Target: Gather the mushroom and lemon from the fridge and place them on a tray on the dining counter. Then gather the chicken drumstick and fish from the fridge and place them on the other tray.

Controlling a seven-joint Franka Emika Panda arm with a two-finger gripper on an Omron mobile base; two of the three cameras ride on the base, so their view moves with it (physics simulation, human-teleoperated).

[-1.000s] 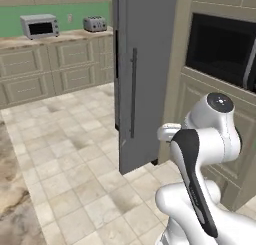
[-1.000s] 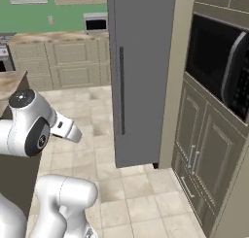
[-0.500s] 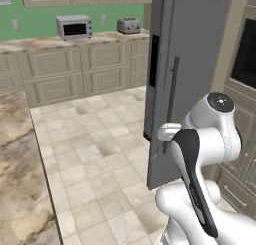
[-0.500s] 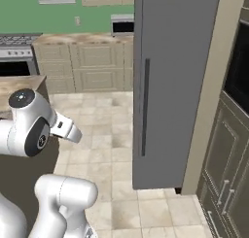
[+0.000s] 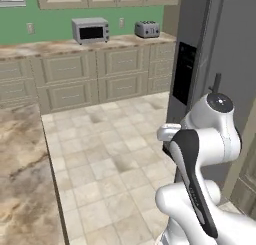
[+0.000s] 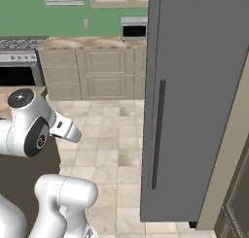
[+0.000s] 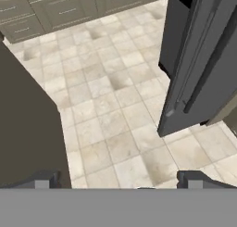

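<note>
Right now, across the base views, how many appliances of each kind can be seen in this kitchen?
Tall grey fridge with a long dark handle: 1
Small silver microwave on the marble counter: 1
Silver toaster on the same counter: 1
Black-fronted stove at the far left of the right base view: 1
Total: 4

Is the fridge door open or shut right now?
Open. In the hand view the grey fridge door swings out over the tiled floor, with a dark gap behind its hinge side. What is inside the fridge cannot be seen.
</note>
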